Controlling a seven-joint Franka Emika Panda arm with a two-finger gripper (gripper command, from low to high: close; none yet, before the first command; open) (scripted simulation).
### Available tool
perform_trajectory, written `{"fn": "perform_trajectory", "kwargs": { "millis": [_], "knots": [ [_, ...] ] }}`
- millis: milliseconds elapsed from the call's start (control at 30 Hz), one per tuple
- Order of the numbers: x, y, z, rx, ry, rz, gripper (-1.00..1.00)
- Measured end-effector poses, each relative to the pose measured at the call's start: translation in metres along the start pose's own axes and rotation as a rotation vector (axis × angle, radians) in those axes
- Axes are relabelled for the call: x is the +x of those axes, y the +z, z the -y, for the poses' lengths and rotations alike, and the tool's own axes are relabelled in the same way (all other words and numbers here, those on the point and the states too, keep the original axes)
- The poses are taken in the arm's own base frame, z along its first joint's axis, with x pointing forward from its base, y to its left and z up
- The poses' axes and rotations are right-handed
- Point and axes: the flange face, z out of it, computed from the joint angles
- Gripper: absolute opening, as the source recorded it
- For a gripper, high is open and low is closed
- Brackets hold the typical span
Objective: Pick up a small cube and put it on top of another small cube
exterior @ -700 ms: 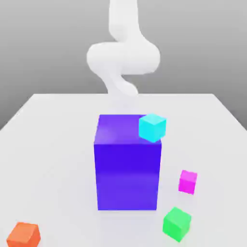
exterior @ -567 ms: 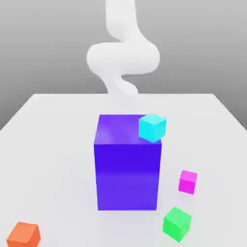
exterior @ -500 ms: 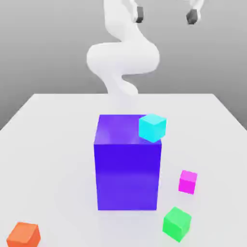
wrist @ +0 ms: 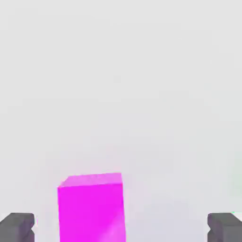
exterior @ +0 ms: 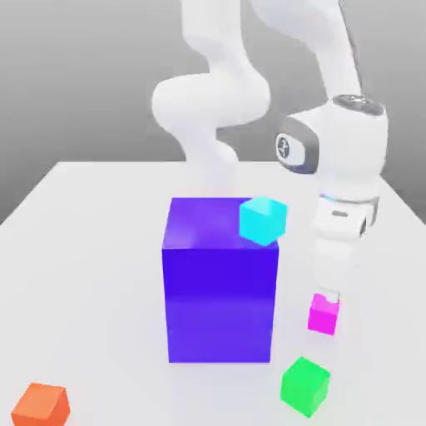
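The small magenta cube (exterior: 324,316) lies on the white table, to the exterior view's right of the big blue-purple block. My gripper (exterior: 330,293) hangs just above it, pointing straight down. In the hand view the magenta cube (wrist: 90,208) sits between my two dark fingertips (wrist: 17,227), nearer this one, and my gripper (wrist: 121,227) is open wide with neither pad touching it. The small green cube (exterior: 305,386) rests on the table nearer the front edge, a short way from the magenta one.
The tall blue-purple block (exterior: 220,283) stands mid-table with a cyan cube (exterior: 263,220) at its top right corner, close to my forearm. An orange cube (exterior: 40,405) lies at the front left. The white table (exterior: 100,250) spreads all around.
My arm has swung down from above the scene, and the open gripper now sits just over the magenta cube. No cube has moved.
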Motion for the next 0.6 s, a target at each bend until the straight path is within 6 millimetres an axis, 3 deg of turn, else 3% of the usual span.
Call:
{"fn": "perform_trajectory", "kwargs": {
  "millis": [167,200,433,600],
  "knots": [
    [-0.003,0.045,0.001,0.000,-0.009,0.006,0.00],
    [-0.004,0.051,0.001,0.000,-0.009,0.007,-1.00],
    [-0.004,0.052,0.001,-0.001,-0.009,0.008,-1.00],
    [-0.002,0.014,0.001,-0.002,-0.010,0.007,-1.00]
  ]
}}
